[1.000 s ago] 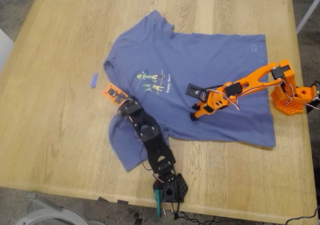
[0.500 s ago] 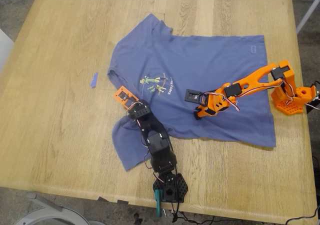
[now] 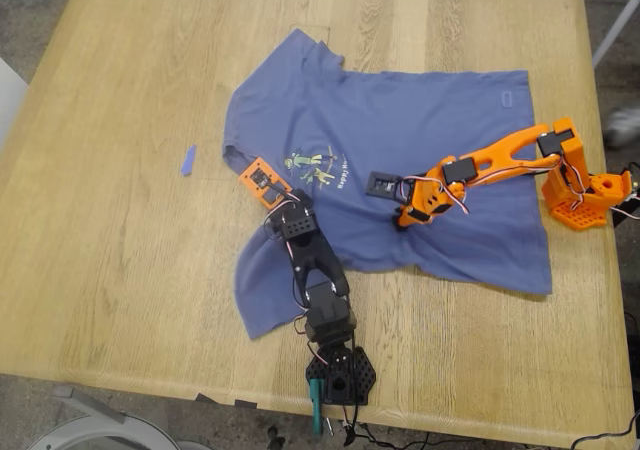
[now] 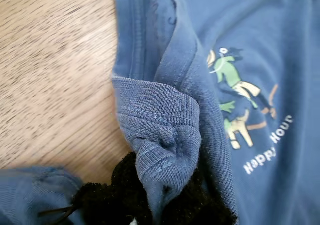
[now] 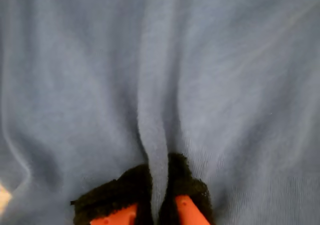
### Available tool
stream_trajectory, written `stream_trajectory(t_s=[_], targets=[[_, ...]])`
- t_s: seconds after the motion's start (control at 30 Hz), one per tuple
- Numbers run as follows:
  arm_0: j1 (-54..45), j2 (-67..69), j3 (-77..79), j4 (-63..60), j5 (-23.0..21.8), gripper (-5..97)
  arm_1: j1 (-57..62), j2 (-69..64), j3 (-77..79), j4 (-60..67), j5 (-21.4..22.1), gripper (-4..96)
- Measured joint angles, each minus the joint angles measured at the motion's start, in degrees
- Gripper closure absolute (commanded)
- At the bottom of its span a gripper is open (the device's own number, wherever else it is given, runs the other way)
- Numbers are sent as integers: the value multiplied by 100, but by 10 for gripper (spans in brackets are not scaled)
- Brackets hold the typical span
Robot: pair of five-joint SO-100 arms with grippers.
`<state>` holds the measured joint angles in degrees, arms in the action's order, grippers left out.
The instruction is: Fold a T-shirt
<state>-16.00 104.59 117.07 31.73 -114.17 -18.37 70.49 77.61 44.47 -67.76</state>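
The slate-blue T-shirt lies spread on the wooden table, its chest print facing up. My first gripper, on the black arm, is shut on the ribbed collar, which is bunched in its padded jaws beside the print. My second gripper, on the orange arm, is shut on a raised pinch of shirt fabric at the shirt's middle, the fold held between its black pads.
A small purple strip lies on the table at the exterior view's left of the shirt. The black arm's base stands at the near table edge. The orange arm's base stands at the exterior view's right edge.
My first gripper has dragged the collar toward the exterior view's right, onto the shirt near the print. My second gripper has shifted slightly up and right with its pinch of fabric.
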Motion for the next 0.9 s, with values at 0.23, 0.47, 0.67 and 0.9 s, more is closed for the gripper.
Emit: stream_trajectory(t_s=[0.23, 0.47, 0.67, 0.9], targets=[[527, 378, 0, 0, 0, 899, 633, 0, -932, 141, -105, 913], [1046, 387, 0, 0, -9, 899, 1301, 18, -1090, 97, -132, 913], [1529, 387, -343, 0, -18, 899, 1925, 281, -1090, -62, -202, 913], [2373, 211, -1336, 0, -9, 899, 2698, 457, -1020, -255, -202, 913]])
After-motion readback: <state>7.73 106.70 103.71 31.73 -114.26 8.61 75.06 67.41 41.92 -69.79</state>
